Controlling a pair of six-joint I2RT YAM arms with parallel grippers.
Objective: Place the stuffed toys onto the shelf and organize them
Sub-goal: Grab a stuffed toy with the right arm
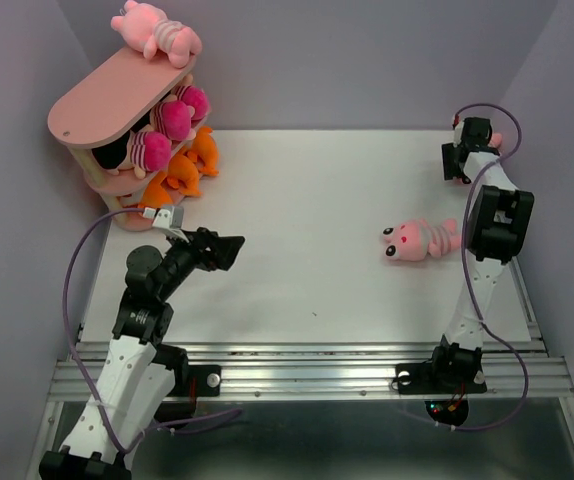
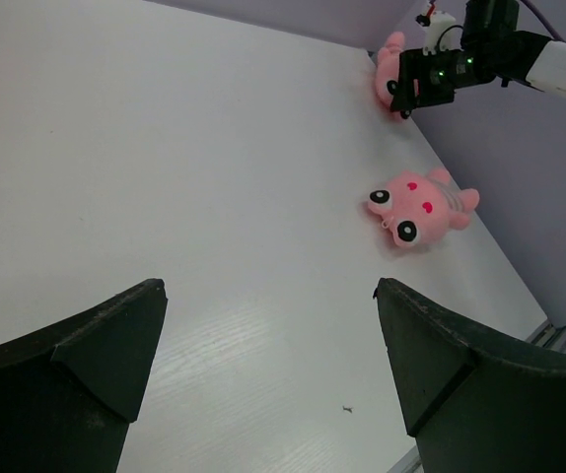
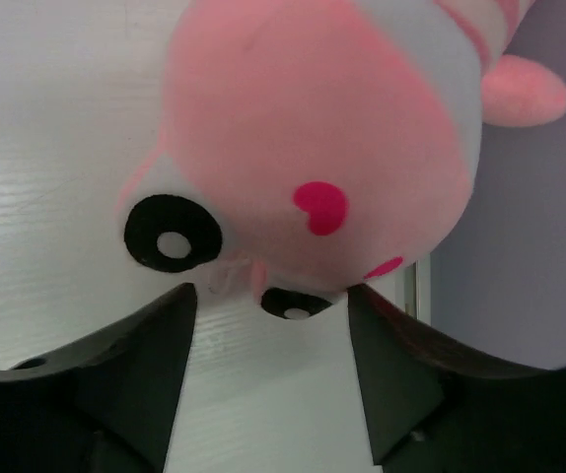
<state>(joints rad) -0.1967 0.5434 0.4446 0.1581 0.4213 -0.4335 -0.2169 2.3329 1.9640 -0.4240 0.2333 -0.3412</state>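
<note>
The pink three-tier shelf (image 1: pixel 102 105) stands at the table's far left corner. A light pink striped toy (image 1: pixel 157 30) lies on its top board, magenta-striped dolls (image 1: pixel 172 120) fill the middle tier, and orange toys (image 1: pixel 192 170) sit on the lowest. Another pink striped toy (image 1: pixel 419 240) (image 2: pixel 421 207) lies on the table right of centre. In the far right corner lies one more pink toy (image 3: pixel 322 128) (image 2: pixel 389 69). My right gripper (image 3: pixel 273 288) (image 1: pixel 459 160) is down over it, open, its fingertips at either side of the lower face. My left gripper (image 2: pixel 268 291) (image 1: pixel 232 250) hangs open and holds nothing.
Purple walls close in the table at the back and both sides; the right wall runs close beside the corner toy. A metal rail (image 1: pixel 307 365) runs along the near edge by the arm bases.
</note>
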